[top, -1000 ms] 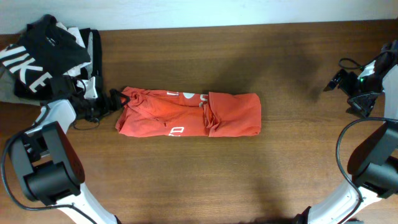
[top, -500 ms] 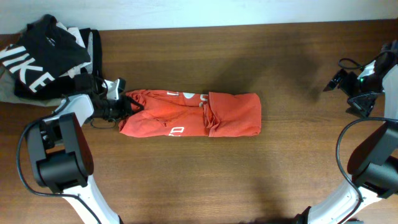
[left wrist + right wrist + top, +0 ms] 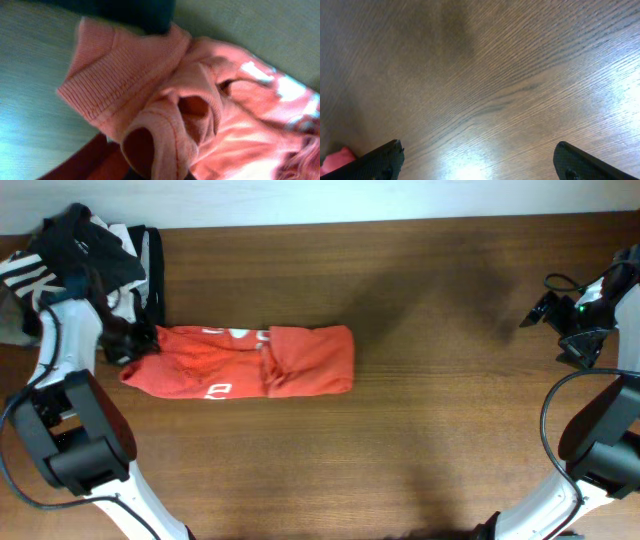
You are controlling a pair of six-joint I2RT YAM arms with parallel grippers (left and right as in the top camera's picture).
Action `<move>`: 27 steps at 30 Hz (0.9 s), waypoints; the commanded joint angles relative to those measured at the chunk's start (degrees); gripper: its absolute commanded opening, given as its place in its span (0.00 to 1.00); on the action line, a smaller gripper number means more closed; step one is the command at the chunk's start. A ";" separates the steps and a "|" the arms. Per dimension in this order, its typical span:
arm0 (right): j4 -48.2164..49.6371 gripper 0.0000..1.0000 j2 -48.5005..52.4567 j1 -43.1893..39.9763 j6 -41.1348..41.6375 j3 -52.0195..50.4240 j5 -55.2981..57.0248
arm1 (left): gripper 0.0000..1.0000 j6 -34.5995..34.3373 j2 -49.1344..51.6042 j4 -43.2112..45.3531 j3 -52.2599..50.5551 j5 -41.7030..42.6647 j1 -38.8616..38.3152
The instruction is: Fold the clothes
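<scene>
The clothes, a red-orange T-shirt [image 3: 240, 362], lie folded into a long band on the left half of the wooden table, with white lettering showing on top. My left gripper [image 3: 135, 345] is shut on the shirt's left end. In the left wrist view the shirt [image 3: 200, 100] fills about half the frame, its ribbed collar [image 3: 110, 75] bunched up and the cloth running down into my left gripper [image 3: 160, 172] at the bottom edge. My right gripper [image 3: 560, 320] hovers at the far right, open, its dark fingertips [image 3: 385, 157] spread wide over bare wood. A sliver of the shirt [image 3: 337, 159] shows there.
A black garment with white letters [image 3: 70, 250] is heaped at the back left corner, over lighter folded garments [image 3: 125, 235]. The table's back edge [image 3: 400, 222] runs along the top. Both arm bases [image 3: 80, 450] stand at the front corners.
My left gripper has shut on the shirt's left end and pulled it left; the whole band has slid towards the black garment. The right arm has not moved.
</scene>
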 commanded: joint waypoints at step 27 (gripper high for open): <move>-0.02 0.99 0.15 -0.02 0.31 0.98 0.31 | 0.03 -4.39 2.82 -10.47 13.62 -0.57 -39.85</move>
